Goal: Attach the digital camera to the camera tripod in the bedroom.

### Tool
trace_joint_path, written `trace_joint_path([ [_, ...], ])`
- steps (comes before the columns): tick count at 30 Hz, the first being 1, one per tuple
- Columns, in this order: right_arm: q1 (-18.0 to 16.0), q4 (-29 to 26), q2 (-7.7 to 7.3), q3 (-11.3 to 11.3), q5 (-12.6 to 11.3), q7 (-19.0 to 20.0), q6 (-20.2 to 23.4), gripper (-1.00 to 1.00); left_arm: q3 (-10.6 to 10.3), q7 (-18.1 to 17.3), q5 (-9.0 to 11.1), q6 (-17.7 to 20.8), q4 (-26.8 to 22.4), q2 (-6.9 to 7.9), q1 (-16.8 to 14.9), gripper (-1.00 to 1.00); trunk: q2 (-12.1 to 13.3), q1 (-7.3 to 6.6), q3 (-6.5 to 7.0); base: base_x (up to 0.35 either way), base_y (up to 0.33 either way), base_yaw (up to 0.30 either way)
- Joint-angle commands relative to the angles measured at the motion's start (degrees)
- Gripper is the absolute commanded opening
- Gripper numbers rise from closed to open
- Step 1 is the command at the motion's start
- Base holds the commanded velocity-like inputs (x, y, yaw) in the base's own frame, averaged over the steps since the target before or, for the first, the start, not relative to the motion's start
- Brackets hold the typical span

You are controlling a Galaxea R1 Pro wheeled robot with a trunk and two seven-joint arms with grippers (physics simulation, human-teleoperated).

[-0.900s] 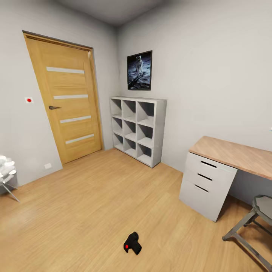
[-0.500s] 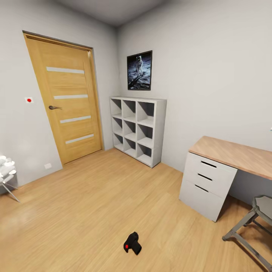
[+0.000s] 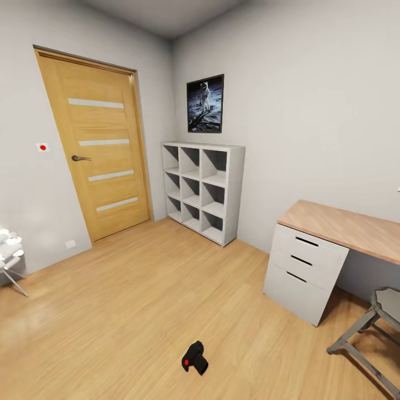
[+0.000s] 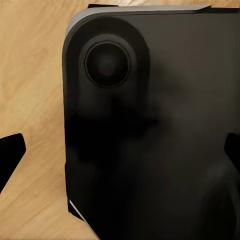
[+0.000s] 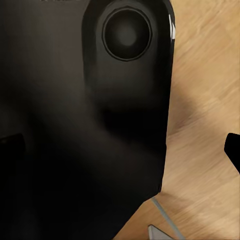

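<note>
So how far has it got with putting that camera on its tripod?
Nothing looks done yet. The digital camera lies on the wood floor, out in the open, untouched. At the head view's left edge stands something with white parts and thin metal legs, perhaps the tripod; I cannot tell. Picking up, carrying and attaching all remain.

My stool (image 3: 383, 316) and desk (image 3: 355, 230) run off the edge; each pincer's fingertips (image 4: 10, 150) barely peek in.
</note>
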Motion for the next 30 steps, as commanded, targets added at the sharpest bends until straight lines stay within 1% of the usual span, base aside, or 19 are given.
trace_joint_path([
  [1, 0.01, -0.04, 0.02, 0.00, -0.02, -0.01, -0.02, 1.00, 0.06, -0.01, 0.17, -0.12, -0.05, -0.02, 0.02, 1.00, -0.02, 0.00, -0.03, 0.000, 0.000, 0.000],
  [10, 0.01, -0.04, 0.15, -0.19, -0.02, -0.01, -0.02, 1.00, 0.11, -0.01, 0.58, -0.16, -0.05, -0.16, 0.02, 1.00, -0.02, 0.00, -0.03, 0.000, 0.000, 0.000],
  [15, 0.01, -0.04, 0.33, -0.05, 0.13, -0.01, 0.01, 1.00, 0.13, -0.01, 2.17, -0.17, -0.05, -0.12, 0.02, 1.00, -0.02, 0.00, -0.03, 0.000, 0.000, 0.006],
  [18, 0.01, -0.04, 0.24, 0.07, 0.24, -0.01, 0.01, 1.00, 0.10, -0.01, 3.14, -0.17, -0.05, -0.05, 0.02, 1.00, -0.02, 0.00, -0.03, 0.000, 0.000, 0.122],
  [19, 0.01, -0.04, 0.22, 0.08, 0.25, -0.01, 0.00, 1.00, 0.09, -0.01, 4.64, -0.17, -0.05, -0.03, 0.02, 1.00, -0.02, 0.00, -0.03, 0.000, 0.000, 0.175],
  [23, 0.01, -0.04, 0.16, 0.12, 0.28, -0.01, -0.01, 1.00, 0.07, -0.01, 6.75, -0.17, -0.05, 0.01, 0.02, 1.00, -0.02, 0.00, -0.03, 0.000, 0.000, 0.213],
  [24, 0.01, -0.04, 0.14, 0.13, 0.29, -0.01, -0.01, 1.00, 0.04, -0.01, 7.73, -0.17, -0.05, 0.02, 0.02, 1.00, -0.02, 0.00, -0.03, 0.000, 0.000, 0.243],
  [28, 0.01, -0.04, 0.08, 0.14, 0.35, -0.01, -0.01, 1.00, -0.01, -0.01, 9.25, -0.17, -0.05, 0.03, 0.02, 1.00, -0.02, 0.00, -0.03, 0.000, 0.000, 0.253],
  [30, 0.01, -0.04, 0.07, 0.14, 0.37, -0.01, -0.02, 1.00, -0.02, -0.01, 9.53, -0.17, -0.05, 0.03, 0.02, 1.00, -0.02, 0.00, -0.03, 0.000, 0.000, 0.261],
])
